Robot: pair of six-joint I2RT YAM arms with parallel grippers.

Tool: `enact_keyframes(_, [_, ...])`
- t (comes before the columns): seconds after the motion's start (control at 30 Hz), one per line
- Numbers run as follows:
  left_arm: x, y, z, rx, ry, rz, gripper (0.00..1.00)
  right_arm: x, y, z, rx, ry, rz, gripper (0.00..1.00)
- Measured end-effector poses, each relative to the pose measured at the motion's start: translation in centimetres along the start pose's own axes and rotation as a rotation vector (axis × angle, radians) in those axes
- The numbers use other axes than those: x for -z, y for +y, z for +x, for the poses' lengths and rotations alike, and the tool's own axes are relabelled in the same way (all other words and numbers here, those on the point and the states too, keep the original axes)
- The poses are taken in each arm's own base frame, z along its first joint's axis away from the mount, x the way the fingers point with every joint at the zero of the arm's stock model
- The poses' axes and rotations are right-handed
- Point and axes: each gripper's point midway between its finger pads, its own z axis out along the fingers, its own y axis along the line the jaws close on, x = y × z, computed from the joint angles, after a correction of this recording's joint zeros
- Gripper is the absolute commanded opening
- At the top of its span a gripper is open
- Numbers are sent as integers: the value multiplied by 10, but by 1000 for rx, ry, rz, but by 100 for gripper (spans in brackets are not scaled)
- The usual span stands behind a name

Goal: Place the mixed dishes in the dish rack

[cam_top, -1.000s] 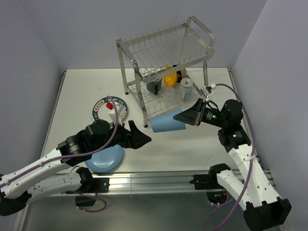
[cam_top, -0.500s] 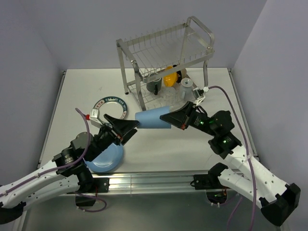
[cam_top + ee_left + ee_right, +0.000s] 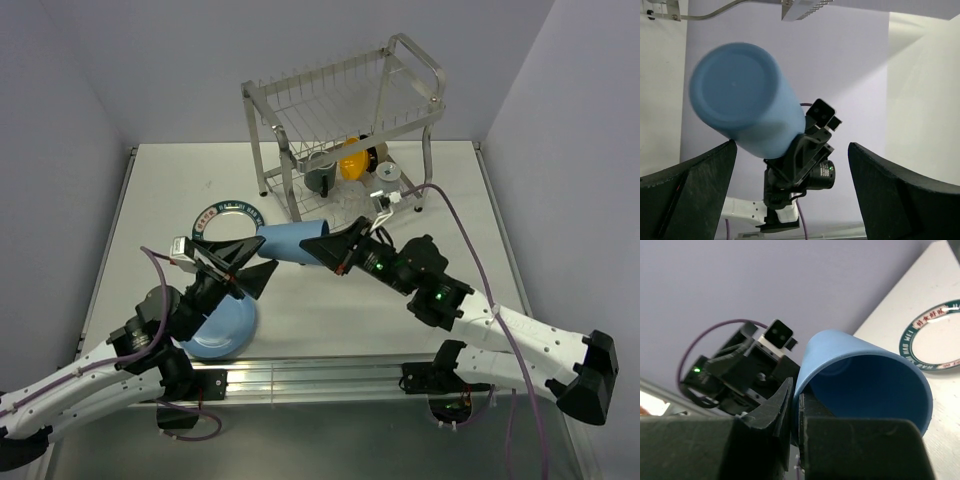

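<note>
My right gripper (image 3: 335,250) is shut on the rim of the blue cup (image 3: 290,243), one finger inside and one outside, and holds it on its side above the table. The pinch shows in the right wrist view, right gripper (image 3: 798,405) on the cup (image 3: 865,375). My left gripper (image 3: 235,262) stands open and faces the cup's closed base (image 3: 742,102), which sits just beyond its fingertips (image 3: 700,190). The dish rack (image 3: 340,110) stands at the back with an orange bowl (image 3: 352,160) and a dark mug (image 3: 322,175) on its lower tier.
A light blue plate (image 3: 222,328) lies under the left arm near the front edge. A white plate with a dark green patterned rim (image 3: 228,218) lies left of the rack, also seen as the plate (image 3: 935,335). A pale mug (image 3: 387,180) sits in the rack's lower tier.
The right arm has carried the blue cup leftward, away from the rack. The left gripper has swung round and now points at the cup's base, still open.
</note>
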Motion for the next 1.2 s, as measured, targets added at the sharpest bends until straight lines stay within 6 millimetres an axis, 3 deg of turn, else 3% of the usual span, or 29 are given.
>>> enact_keyframes(0.2, [2,-5,-9,37,-45,14,99,-14,-4,18,68,-7,48,0])
enact_keyframes(0.43, [2,0,-13,28,-68,-31,99,-14,1,27,169,-38,78,0])
enact_keyframes(1.0, [2,11,-21,-2,-109,-88,99,-9,44,28,234,-55,-12,0])
enact_keyframes(1.2, [3,9,-22,-1,-113,-84,98,-14,46,42,251,-32,-13,0])
